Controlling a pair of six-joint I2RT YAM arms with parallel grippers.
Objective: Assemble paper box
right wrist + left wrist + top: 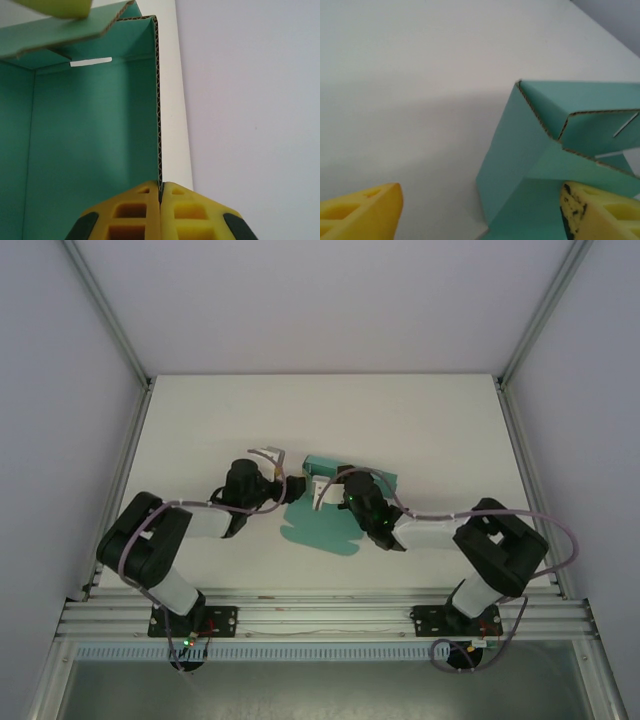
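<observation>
Both arms are bent at the elbow and reach in toward each other, so the grippers end up close together. Left gripper [267,454] has its yellow fingers [362,212] spread wide. Right gripper [160,189] is pinched tight on one wall of the paper box [90,140].

Soft, even light falls from above on the white table [200,430], brightest at its middle, while the side walls [60,390] go a dull grey-violet; the overhead picture is slightly grainy. From the left wrist, a broad, soft-edged shadow lies on the table beside the paper box [520,150], and the yellow fingers [365,212] at the bottom edge are blurred. From the right wrist the card's corrugated edge is crisp, its inside shaded
</observation>
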